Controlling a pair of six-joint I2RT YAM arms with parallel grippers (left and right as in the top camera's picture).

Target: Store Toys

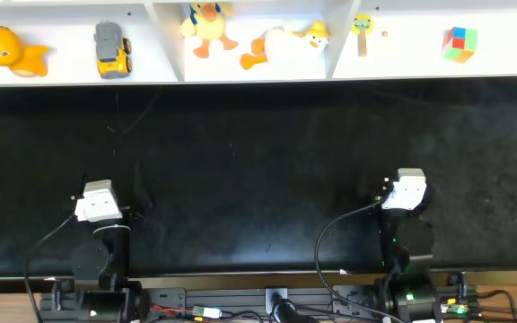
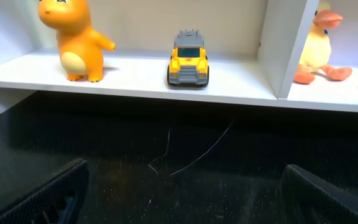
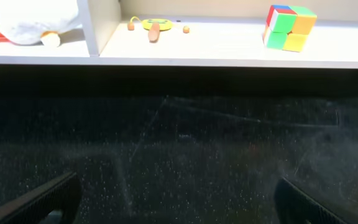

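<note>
Black fingers of the left gripper (image 2: 188, 190) are spread wide with nothing between them, and the right gripper (image 3: 173, 199) is wide open and empty too. Both are held high over the black mat (image 1: 258, 161), well apart from the white shelf (image 2: 135, 87). Straight ahead of the left gripper stands the yellow truck (image 2: 188, 57), with the orange toy (image 2: 78, 40) ahead to its left and the yellow duck (image 2: 319, 46) ahead to its right. Ahead of the right gripper, a bit to its right, sits the colour cube (image 3: 289, 28). Every toy I can see is on the shelf, so the job looks done. The truck looks hard and light, but its wheels could roll, so pinch its sides. The orange toy looks smooth and may slip, so hold its middle. The duck looks soft and squashy, so grab its body. The cube has flat sides, easy to pinch.
</note>
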